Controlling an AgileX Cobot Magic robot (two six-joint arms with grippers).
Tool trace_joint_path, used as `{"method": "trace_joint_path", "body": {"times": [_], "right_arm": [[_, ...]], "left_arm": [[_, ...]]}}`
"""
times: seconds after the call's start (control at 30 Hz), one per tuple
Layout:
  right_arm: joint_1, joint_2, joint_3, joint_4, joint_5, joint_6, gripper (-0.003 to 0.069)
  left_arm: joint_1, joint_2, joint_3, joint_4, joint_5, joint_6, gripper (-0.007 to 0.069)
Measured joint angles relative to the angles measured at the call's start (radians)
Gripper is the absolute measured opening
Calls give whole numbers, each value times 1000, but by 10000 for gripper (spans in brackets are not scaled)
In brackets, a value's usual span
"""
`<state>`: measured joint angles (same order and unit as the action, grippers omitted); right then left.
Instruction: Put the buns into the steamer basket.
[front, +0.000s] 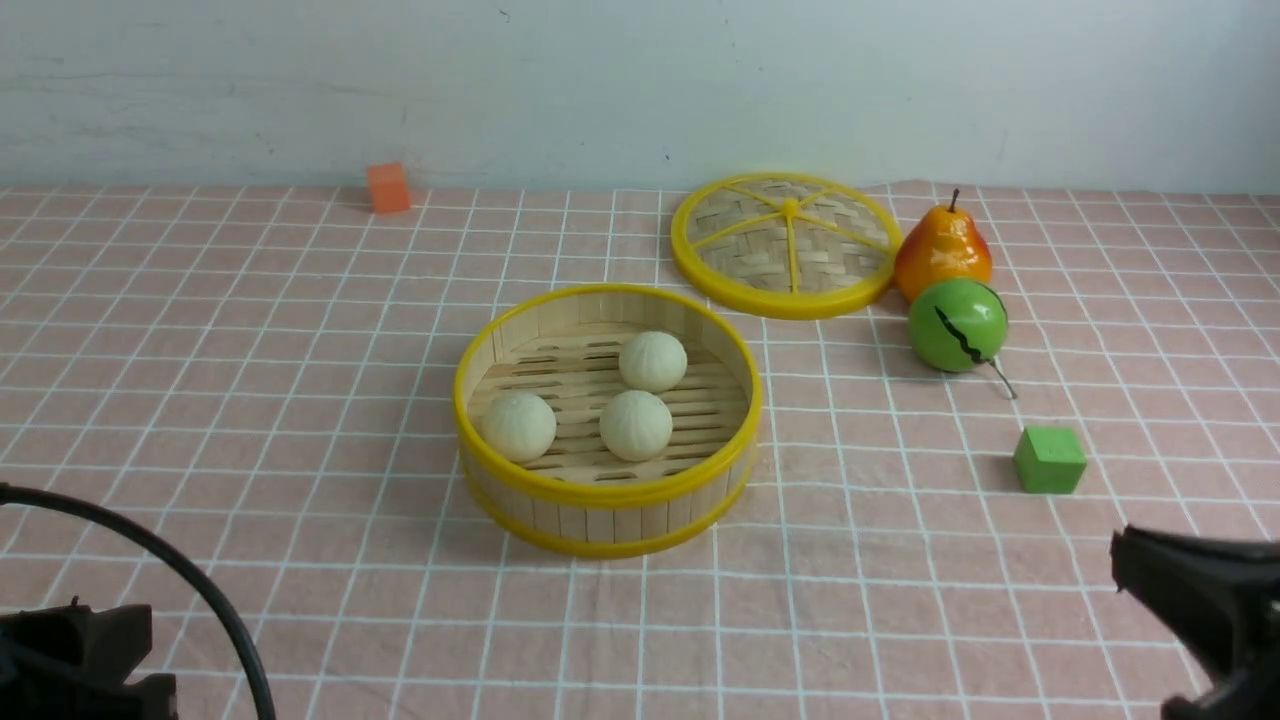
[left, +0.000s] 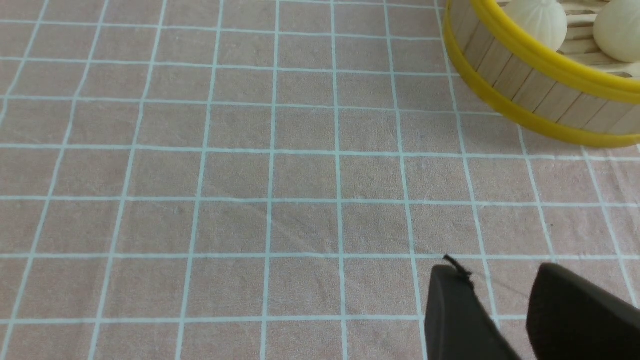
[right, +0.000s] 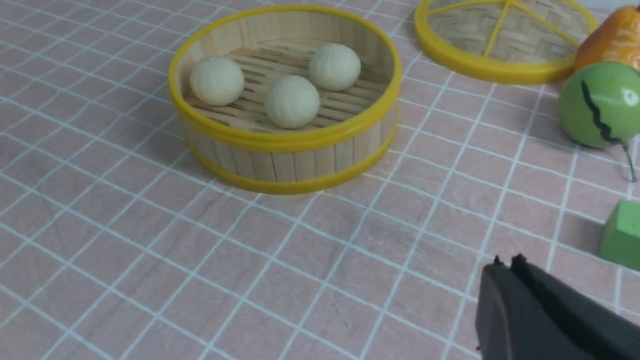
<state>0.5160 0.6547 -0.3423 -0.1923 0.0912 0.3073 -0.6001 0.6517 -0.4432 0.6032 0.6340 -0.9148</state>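
Note:
Three cream-white buns (front: 652, 361) (front: 519, 426) (front: 636, 425) lie inside the steamer basket (front: 607, 492), a round wooden-slat basket with yellow rims at mid-table. The right wrist view shows the same buns (right: 292, 101) on the basket's (right: 285, 142) slotted floor. My left gripper (left: 497, 272) is open over bare cloth, nothing between its fingers, with the basket (left: 525, 65) a few squares off. My right gripper (right: 507, 265) is shut and empty, high above the table at the front right (front: 1130, 560), well short of the basket.
The woven lid (front: 787, 245) lies flat behind the basket to the right. An orange pear (front: 942, 250) and a green ball (front: 957, 324) sit beside it. A green cube (front: 1049, 460) lies right of the basket, an orange cube (front: 388, 187) at the back left. A black cable (front: 200, 590) arcs at front left.

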Motion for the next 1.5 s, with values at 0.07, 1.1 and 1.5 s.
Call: {"method": "trace_joint_path", "body": {"times": [0.07,1.1,1.5], "right_arm": [[0,-45,67,-2,-80,0,-17],[-463,-665,362,90,279,-45,-3],[-463,-665,359,93,293,-46,8]], "left_arm": [[0,0,0,0,0,0,217],[0,0,0,0,1,0,237],[0,0,0,0,1,0,237]]}}
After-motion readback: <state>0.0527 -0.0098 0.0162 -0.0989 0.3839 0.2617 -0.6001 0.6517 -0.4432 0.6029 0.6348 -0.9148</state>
